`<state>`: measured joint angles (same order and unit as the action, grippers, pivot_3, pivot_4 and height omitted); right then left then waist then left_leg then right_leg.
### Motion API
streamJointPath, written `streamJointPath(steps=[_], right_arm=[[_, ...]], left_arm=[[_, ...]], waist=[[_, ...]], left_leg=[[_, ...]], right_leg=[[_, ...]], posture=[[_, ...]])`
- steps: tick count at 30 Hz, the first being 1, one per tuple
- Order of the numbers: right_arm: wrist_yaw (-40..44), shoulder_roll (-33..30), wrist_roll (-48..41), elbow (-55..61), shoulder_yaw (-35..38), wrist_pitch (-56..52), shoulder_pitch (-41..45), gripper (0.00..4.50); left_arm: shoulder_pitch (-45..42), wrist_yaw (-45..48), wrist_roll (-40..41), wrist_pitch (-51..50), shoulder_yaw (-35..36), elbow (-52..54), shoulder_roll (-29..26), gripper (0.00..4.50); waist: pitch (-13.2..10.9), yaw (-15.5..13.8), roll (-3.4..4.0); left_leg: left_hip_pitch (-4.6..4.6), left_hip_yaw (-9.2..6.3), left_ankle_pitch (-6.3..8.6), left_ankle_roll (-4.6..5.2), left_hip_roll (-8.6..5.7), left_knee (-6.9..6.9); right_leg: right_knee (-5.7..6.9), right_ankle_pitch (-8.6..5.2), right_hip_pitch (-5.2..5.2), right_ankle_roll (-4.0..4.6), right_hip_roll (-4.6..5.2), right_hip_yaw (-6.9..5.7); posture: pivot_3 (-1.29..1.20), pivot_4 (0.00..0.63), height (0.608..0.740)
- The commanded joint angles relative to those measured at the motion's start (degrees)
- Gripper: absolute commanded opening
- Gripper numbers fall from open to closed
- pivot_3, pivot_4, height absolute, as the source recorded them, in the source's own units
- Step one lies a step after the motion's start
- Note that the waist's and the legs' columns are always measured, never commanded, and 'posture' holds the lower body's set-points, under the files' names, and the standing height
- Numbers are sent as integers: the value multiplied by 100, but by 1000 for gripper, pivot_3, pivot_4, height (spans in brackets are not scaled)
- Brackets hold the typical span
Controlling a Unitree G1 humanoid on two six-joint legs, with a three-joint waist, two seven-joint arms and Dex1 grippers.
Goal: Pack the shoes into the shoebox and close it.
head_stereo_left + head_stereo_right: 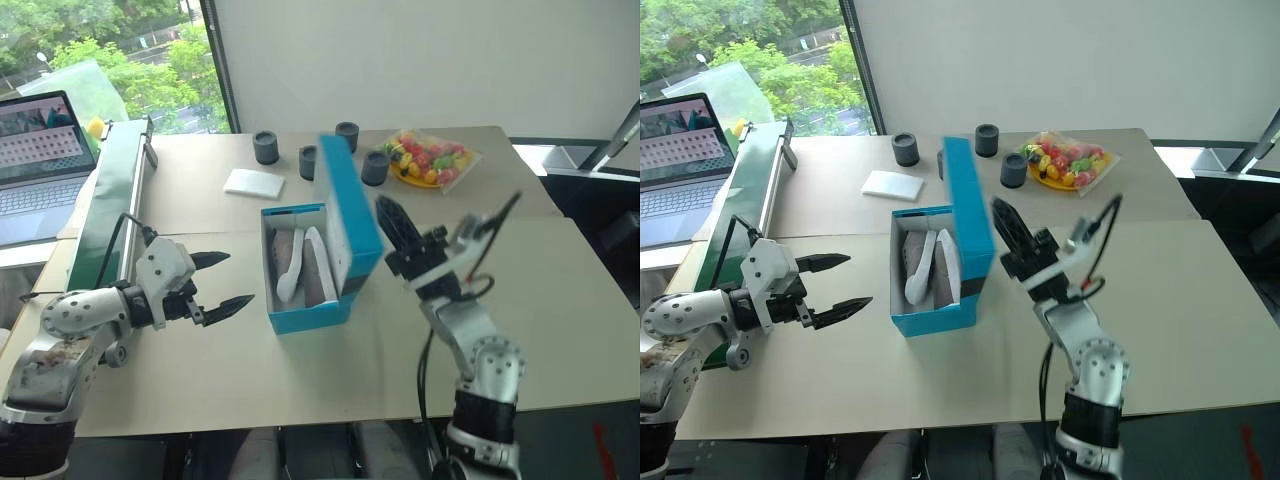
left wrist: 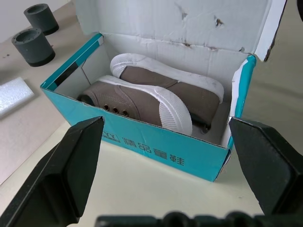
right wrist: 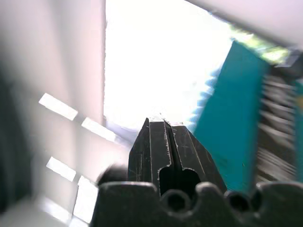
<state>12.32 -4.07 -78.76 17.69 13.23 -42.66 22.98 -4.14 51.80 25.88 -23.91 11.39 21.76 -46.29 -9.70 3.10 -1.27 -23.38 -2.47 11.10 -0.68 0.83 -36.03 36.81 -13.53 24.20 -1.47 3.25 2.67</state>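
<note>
Lying side by side inside the shoebox (image 1: 305,300), the two shoes (image 2: 156,97) are already packed: grey canvas uppers and white soles are seen well below the rim in the left wrist view. The packing part of the task can therefore be judged as done. The closing part is not done, because the lid (image 1: 350,210) is seen standing upright along the box's right side, with its white inner face turned toward the shoes. The box itself is placed near the middle of the table (image 1: 560,300).

Just beside the raised lid, on its outer blue side, the right gripper (image 1: 393,222) is seen with its two fingers pressed together and nothing between them; whether it touches the cardboard cannot be told. On the other side of the box, a little apart from it, the left gripper (image 1: 222,282) is held with its fingers spread wide and empty.

Farther back on the table, a flat white pad (image 1: 254,182), several dark cylinders (image 1: 266,147) and a bag of coloured toys (image 1: 428,158) are seen, and a laptop (image 1: 38,160) is at the far left.
</note>
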Motion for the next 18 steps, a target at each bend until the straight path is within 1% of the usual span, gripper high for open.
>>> streamJointPath(steps=[1, 4, 6, 8, 9, 12, 14, 15, 18], right_arm=[[885, -929, 664, 232, -761, -516, 814, 48], [1174, -1222, 1282, -177, -1198, -485, 1503, 48], [1421, -1296, 2048, -548, -1755, -364, 1949, 48], [1555, -1237, 2847, -1014, -2320, -167, 2324, 48], [1576, -1143, 3171, -1262, -2492, -29, 2456, 48], [1434, -689, 3792, -2290, -2596, 220, 2793, 48], [1587, -533, 4508, -2951, -2983, 607, 2934, 48], [1618, -403, 4861, -3559, -3192, 691, 3035, 48], [1800, -279, 5796, -4864, -3807, 862, 3217, 48]], left_arm=[[82, -130, 67, -5, 277, 246, -24, 4500], [164, -171, 136, -84, 478, 315, -92, 4500], [247, -202, 192, -144, 680, 369, -136, 4500], [336, -244, 199, -170, 806, 414, -154, 4500], [381, -260, 203, -179, 835, 446, -149, 4500], [508, -320, 213, -218, 863, 597, -94, 4500], [602, -385, 223, -260, 864, 716, -40, 4500], [665, -429, 232, -281, 860, 794, -1, 4500], [766, -516, 260, -326, 862, 937, 51, 4500]], waist=[[-3, -30, 0], [-3, -42, -2], [-2, -43, -2], [-2, -25, -2], [-2, -33, -3], [-2, -39, -4], [-2, -61, -7], [-2, -72, -8], [3, -73, -19]], left_leg=[[-4, 2, 0, 0, -2, -7], [-2, 4, 0, 0, 1, -8], [0, 3, 0, 0, 5, -6], [1, 5, 0, 0, 4, -7], [1, 8, 0, 0, 5, -6], [0, 7, 0, 0, 4, -6], [-5, 6, 0, 0, 3, -7], [-6, 4, 0, -1, 0, -7], [-6, 4, 1, -1, -3, -8]], right_leg=[[-2, 0, 2, 0, 3, -1], [0, -2, 4, -3, -1, -1], [3, -3, 5, -3, -6, -1], [4, -1, 6, 2, -5, 0], [4, 0, 8, 4, -5, 2], [5, 1, 9, 6, -4, 1], [6, 2, 11, 8, -3, 0], [6, 2, 11, 8, 0, -2], [4, 4, 10, 10, 5, -6]], posture=[[0, 150, 726], [0, 150, 726], [0, 150, 726], [0, 150, 726], [0, 150, 726], [0, 150, 726], [0, 150, 726], [0, 150, 726], [0, 150, 726]])
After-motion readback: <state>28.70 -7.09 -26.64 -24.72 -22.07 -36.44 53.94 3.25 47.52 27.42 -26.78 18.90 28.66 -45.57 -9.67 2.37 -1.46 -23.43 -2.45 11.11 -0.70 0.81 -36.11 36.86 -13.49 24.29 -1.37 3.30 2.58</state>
